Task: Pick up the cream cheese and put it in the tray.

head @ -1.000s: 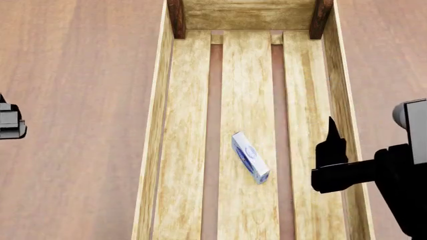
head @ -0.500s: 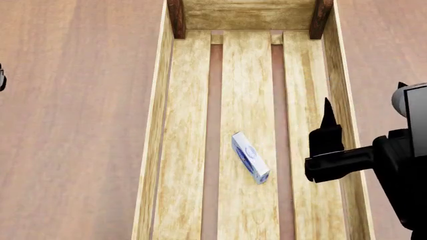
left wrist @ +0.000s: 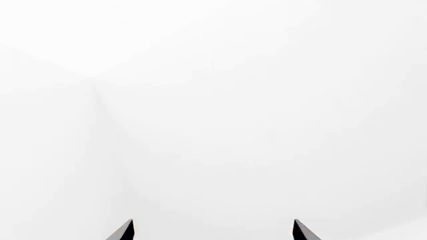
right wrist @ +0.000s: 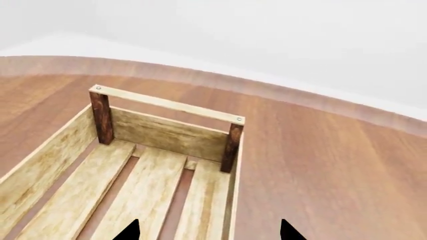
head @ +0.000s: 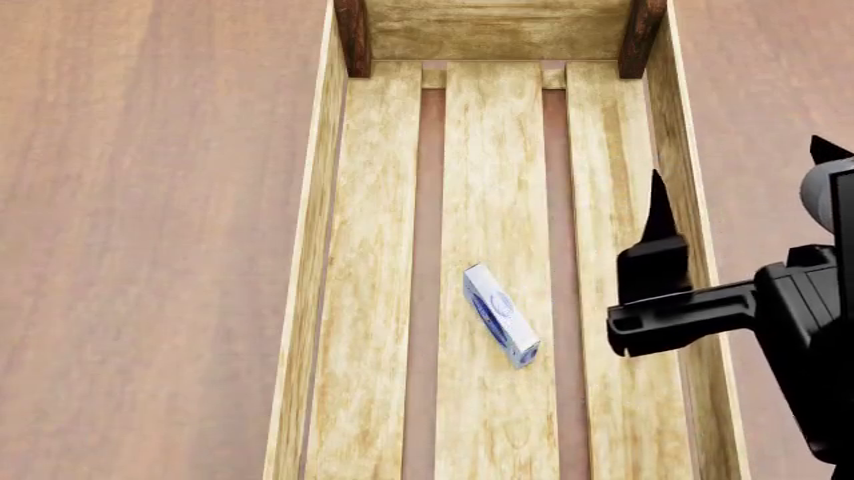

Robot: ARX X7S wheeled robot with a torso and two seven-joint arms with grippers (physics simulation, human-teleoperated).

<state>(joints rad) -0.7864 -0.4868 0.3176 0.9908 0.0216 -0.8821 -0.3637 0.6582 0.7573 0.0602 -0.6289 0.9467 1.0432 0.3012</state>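
Cream cheese (head: 501,315) lying in tray (head: 497,35) in head view only, both claws apart, empty

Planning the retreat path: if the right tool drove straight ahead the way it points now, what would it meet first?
Probably the light wooden slatted tray's far end wall with its rail handle; the right tool aims along the slats, nothing between, though height is unclear.

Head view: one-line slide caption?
Cream cheese lies on the tray's middle slat; the empty right hand hovers beside it.
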